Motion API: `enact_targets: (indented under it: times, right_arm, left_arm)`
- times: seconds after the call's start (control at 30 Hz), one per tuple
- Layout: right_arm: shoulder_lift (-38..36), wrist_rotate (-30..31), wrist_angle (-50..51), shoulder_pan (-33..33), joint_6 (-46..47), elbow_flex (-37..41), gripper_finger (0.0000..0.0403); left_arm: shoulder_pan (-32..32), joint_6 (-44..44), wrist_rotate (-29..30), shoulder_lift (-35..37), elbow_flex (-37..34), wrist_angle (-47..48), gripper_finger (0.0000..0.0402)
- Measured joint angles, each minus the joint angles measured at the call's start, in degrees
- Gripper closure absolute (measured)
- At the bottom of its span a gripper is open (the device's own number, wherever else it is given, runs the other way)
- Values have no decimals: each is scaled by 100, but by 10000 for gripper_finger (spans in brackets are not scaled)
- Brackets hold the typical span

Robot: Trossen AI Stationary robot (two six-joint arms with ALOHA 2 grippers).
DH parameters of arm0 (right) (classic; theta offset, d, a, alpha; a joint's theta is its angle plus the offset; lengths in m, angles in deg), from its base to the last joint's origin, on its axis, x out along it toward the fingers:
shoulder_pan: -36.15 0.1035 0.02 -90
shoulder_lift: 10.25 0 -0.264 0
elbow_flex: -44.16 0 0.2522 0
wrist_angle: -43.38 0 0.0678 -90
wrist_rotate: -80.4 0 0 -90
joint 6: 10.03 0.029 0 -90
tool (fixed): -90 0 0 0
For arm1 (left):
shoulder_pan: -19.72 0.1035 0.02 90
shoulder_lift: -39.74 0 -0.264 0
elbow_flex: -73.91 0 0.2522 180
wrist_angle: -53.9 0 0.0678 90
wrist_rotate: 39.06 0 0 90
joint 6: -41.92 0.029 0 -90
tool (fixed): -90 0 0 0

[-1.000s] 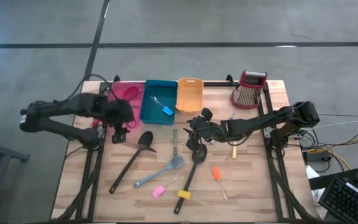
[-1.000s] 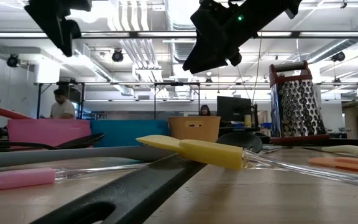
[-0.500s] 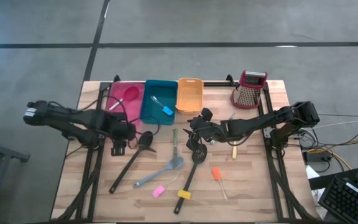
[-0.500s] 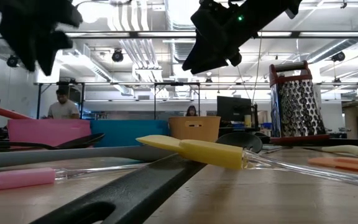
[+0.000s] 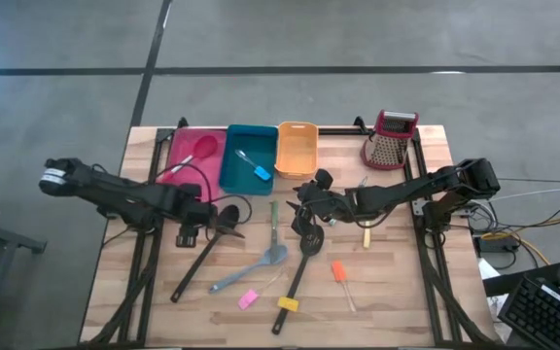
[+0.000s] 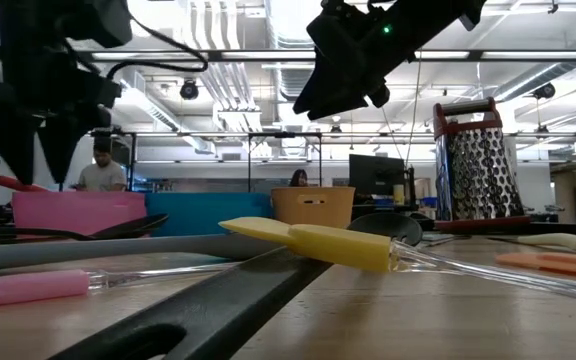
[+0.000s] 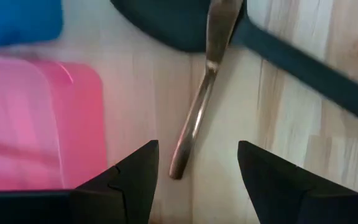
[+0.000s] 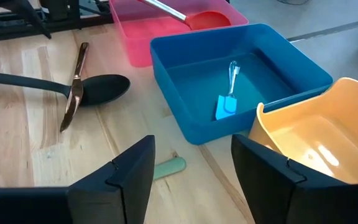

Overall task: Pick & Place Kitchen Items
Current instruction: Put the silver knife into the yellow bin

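My left gripper (image 5: 187, 236) (image 7: 197, 155) points down, open, just left of the black ladle's bowl (image 5: 227, 217). Its fingers stand on either side of the handle end of a thin bronze-coloured utensil (image 7: 192, 124), which rests across the ladle's bowl (image 7: 166, 25); neither finger touches it. My right gripper (image 5: 304, 209) (image 8: 191, 180) hangs open and empty over mid-table, above the slotted spoon's head (image 5: 310, 243) and a green handle (image 8: 168, 167). The grey spatula (image 5: 261, 262) and the pink (image 5: 248, 298), yellow (image 5: 288, 304) and orange (image 5: 338, 271) handled tools lie on the near half of the table.
Pink bin (image 5: 191, 156) with a red spoon (image 8: 207, 18), blue bin (image 5: 246, 160) with a blue-handled tool (image 8: 225, 102), and orange bin (image 5: 297, 149) line the far edge. A box grater (image 5: 389, 141) stands at the far right. People show in the room beyond.
My left gripper has come down toward the table and a little toward its near edge, away from the pink bin, ending low beside the ladle's bowl over the bronze-coloured utensil. Its wrist has tipped to point more steeply down.
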Motion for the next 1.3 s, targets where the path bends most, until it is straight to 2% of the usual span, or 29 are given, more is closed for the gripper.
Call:
enact_targets:
  times: [0.13,0.3,0.6,0.93,1.3]
  right_arm:
    - [0,0,1,0,1,0,208]
    - [0,0,4,0,0,0,218]
    - [0,0,4,0,0,0,227]
    - [0,0,29,2,0,33,200]
    - [-2,0,28,2,0,44,187]
  left_arm:
    - [23,-81,10,-132,-15,-728,182]
    - [185,-556,-43,-449,-40,-648,194]
    - [544,-5,-144,-1087,-48,-832,228]
    - [601,118,-339,-1522,-54,-1130,234]
    - [612,241,-572,-1770,-404,-1839,234]
